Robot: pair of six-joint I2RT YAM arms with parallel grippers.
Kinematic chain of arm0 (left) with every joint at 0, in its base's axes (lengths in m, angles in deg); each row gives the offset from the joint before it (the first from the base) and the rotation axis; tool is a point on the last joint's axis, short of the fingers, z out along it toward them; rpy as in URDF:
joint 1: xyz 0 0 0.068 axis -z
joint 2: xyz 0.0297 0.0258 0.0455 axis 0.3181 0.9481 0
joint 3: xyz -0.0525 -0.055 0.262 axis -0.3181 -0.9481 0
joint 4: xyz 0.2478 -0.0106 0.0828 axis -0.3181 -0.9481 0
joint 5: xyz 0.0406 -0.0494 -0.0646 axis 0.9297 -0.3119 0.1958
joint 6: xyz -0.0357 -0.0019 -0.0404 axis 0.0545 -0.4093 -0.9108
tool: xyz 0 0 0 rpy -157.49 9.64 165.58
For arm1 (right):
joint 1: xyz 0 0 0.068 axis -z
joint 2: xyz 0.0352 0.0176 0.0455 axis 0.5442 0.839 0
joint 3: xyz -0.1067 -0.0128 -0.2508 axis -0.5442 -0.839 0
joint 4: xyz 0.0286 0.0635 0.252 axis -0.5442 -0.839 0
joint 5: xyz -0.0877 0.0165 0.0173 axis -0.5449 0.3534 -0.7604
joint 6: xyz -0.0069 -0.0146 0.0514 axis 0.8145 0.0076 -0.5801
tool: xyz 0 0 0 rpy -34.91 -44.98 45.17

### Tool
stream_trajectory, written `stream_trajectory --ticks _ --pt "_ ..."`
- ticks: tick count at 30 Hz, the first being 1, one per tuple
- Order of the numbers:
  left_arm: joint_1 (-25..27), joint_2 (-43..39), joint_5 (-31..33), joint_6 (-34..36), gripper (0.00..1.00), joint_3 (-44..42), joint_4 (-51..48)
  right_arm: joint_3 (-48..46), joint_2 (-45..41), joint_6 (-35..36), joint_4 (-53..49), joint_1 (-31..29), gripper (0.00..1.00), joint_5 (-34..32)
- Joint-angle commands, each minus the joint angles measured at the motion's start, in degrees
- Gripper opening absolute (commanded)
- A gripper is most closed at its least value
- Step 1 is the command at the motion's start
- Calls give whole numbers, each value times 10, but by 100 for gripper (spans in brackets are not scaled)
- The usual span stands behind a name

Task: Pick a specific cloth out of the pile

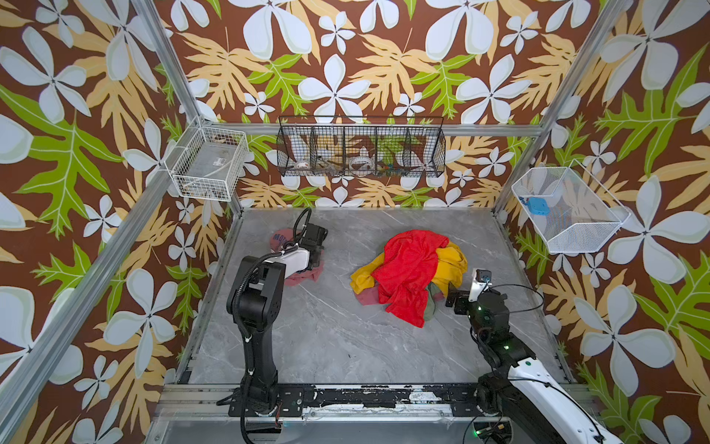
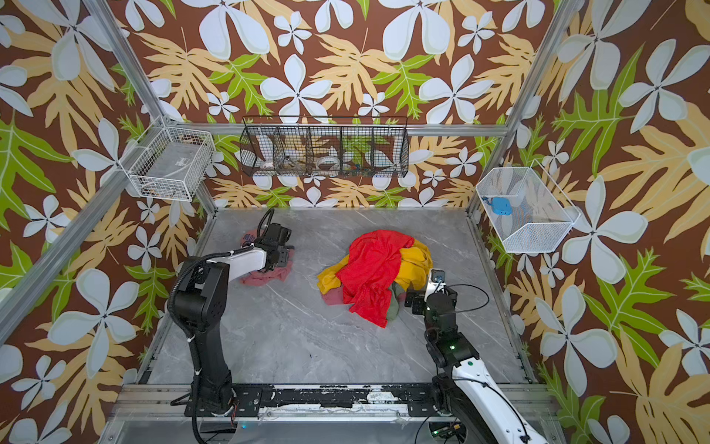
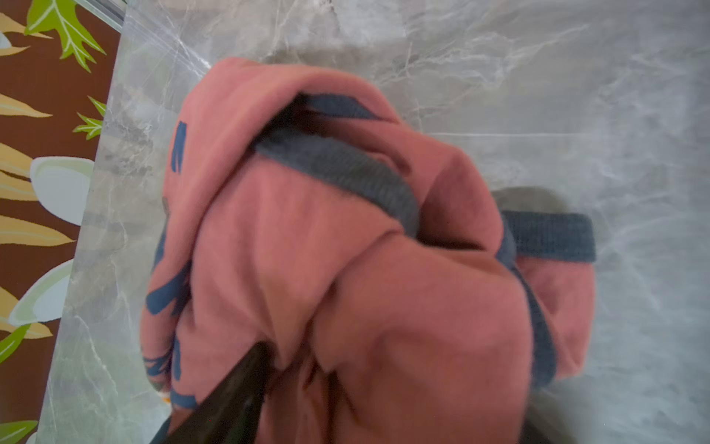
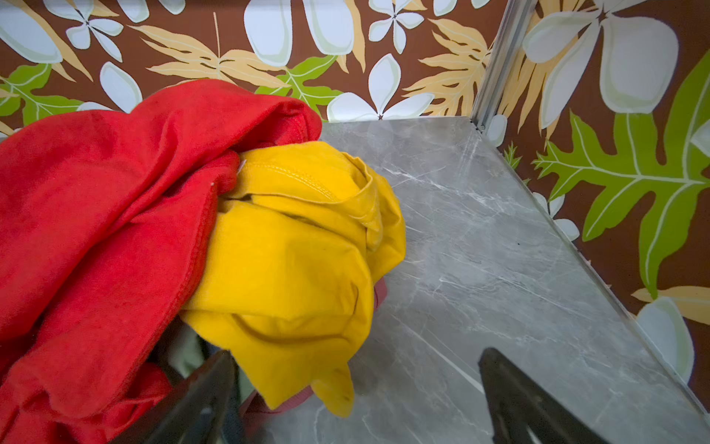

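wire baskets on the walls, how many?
3. A white grid basket on the left frame post, a long black basket across the back wall, and a white mesh basket on the right wall. None looks hidden.

Top views share the whole table (image 1: 326, 342) from above; wrist views sit close.
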Motion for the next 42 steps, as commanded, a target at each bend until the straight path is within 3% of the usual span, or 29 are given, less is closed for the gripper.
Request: stream_trajectory --ticks 1,6,22,27,42 --pt "0 -22 -8 -9 82 -18 33 -12 -1 17 48 0 100 -21" --pt "-1 -85 -12 -20 100 -81 88 -27 -7 41 91 0 100 -31" --pt "1 -299 19 -54 100 -307 291 -86 21 69 254 62 99 6" --pt "1 -366 45 -54 100 -382 364 -105 89 88 352 63 100 15" --pt "1 -451 85 -67 100 -454 401 -66 253 130 455 66 100 41"
